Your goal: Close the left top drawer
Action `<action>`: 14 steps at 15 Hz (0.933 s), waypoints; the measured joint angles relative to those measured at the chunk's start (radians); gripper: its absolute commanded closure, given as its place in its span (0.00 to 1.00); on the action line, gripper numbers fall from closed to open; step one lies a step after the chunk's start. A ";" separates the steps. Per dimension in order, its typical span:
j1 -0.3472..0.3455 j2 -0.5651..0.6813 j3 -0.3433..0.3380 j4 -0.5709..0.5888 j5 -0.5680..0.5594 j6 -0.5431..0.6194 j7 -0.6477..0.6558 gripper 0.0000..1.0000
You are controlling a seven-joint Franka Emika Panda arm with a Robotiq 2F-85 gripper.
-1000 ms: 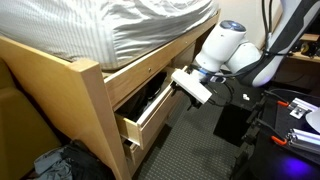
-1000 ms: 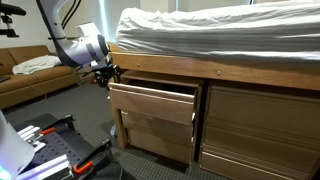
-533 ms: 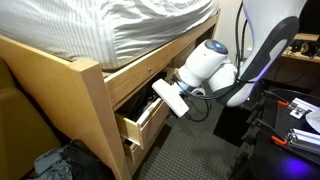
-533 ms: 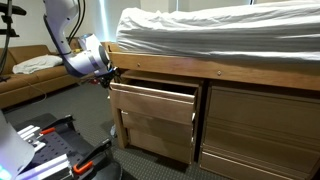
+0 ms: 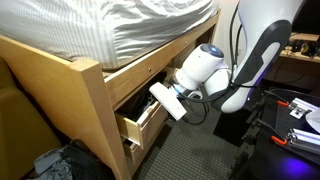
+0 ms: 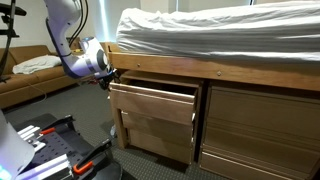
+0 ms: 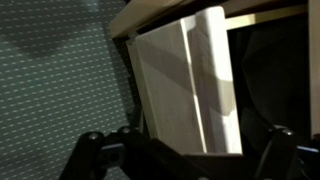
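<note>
No text, label, brand, number or sign can be read in any of the views.
</note>
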 measured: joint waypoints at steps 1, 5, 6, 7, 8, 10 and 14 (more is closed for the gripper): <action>-0.062 0.006 0.072 0.000 0.019 -0.006 -0.029 0.00; -0.165 0.029 0.174 0.004 0.073 -0.008 -0.125 0.00; -0.165 0.029 0.175 0.005 0.073 -0.008 -0.125 0.00; -0.165 0.029 0.176 0.006 0.073 -0.008 -0.125 0.00; -0.167 0.029 0.186 0.005 0.117 -0.008 -0.158 0.00; -0.080 0.029 0.113 0.006 0.292 0.007 -0.283 0.00; 0.191 0.031 -0.093 0.035 0.643 0.003 -0.495 0.00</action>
